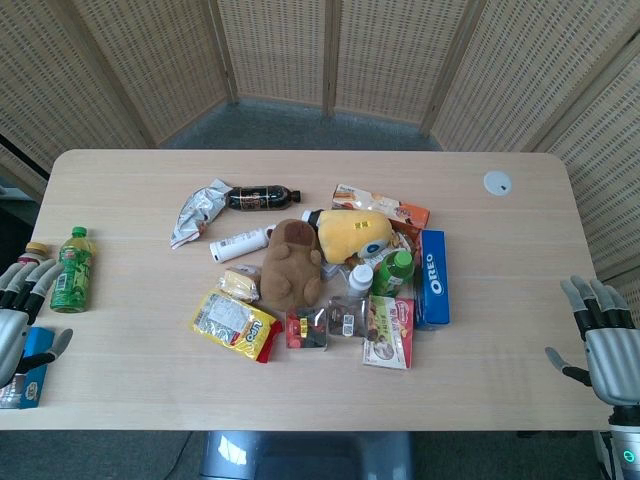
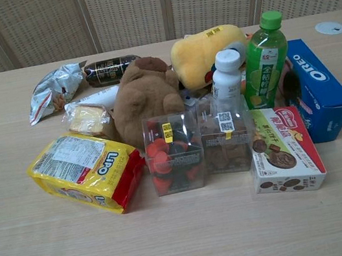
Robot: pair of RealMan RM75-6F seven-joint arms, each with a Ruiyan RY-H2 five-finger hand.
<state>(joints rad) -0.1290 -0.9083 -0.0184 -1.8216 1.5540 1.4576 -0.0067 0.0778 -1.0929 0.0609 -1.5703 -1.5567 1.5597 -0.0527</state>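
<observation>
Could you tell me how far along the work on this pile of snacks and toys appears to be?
Apart from the pile: a green bottle near the left hand. In hand: nothing; left and right hand are open at the table edges. Left: the pile, including the brown plush and Oreo box.

Plush bear left of Oreo box (mid-table)

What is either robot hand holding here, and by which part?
Nothing is held. The left robot hand is open at the table edge beside the green plastic drink bottle and a blue carton; the right robot hand is open, apart from everything.
</observation>
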